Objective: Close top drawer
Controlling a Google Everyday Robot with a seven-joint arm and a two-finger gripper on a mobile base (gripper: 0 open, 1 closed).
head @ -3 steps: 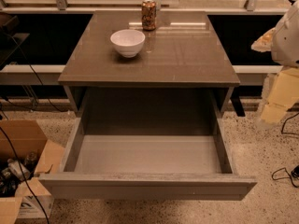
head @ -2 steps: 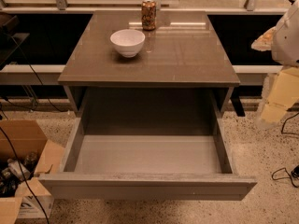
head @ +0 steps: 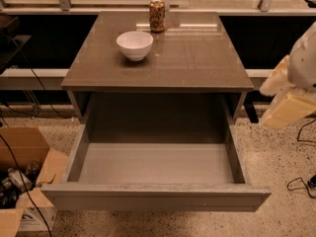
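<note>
Right now I am looking at the top drawer [head: 155, 164] hanging wide open across the lower middle of the frame. The gripper [head: 285, 101] is hovering at the right edge, apart from the drawer, and I cannot tell whether it is clenched or released. On the bench [head: 197, 58], a white bowl [head: 134, 44] and a can [head: 157, 16] are sitting at upper centre.
</note>
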